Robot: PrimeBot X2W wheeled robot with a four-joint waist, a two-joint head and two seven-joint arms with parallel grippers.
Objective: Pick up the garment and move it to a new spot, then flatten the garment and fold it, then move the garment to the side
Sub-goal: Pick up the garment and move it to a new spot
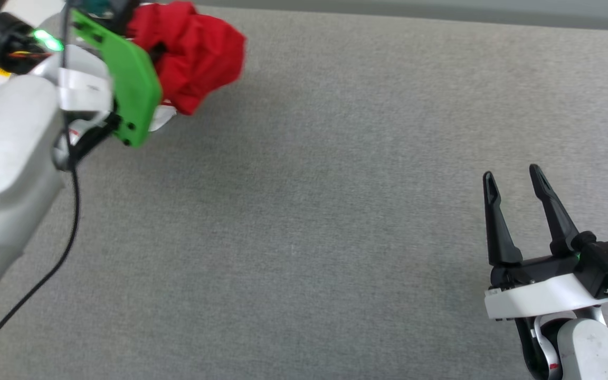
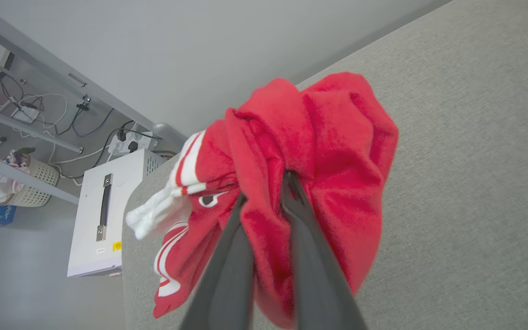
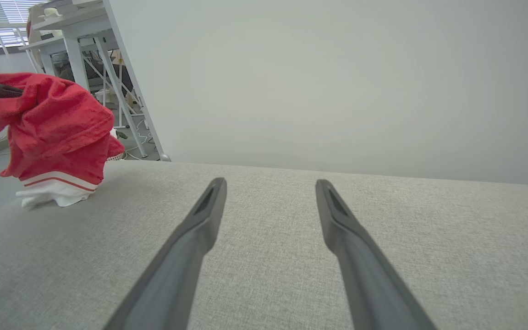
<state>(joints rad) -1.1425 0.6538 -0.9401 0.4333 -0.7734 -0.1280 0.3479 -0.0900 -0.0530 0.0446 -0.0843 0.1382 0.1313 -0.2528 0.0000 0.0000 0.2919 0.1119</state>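
A grey fabric surface (image 1: pixel 304 221) is backed by a pale wall (image 3: pixel 337 68). At far left the bunched red jersey (image 1: pixel 193 53) is clamped by the left gripper (image 2: pixel 265 188) and held crumpled. The right gripper (image 1: pixel 512 173) is held spread at near right.

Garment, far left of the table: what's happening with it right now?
The left end effector is shut on a bunch of the red garment, holding it crumpled near the far left corner of the grey table; its white lower edge seems to touch the surface. The right end effector hangs open over the table at the near right, touching nothing. The garment is not yet flattened or folded.
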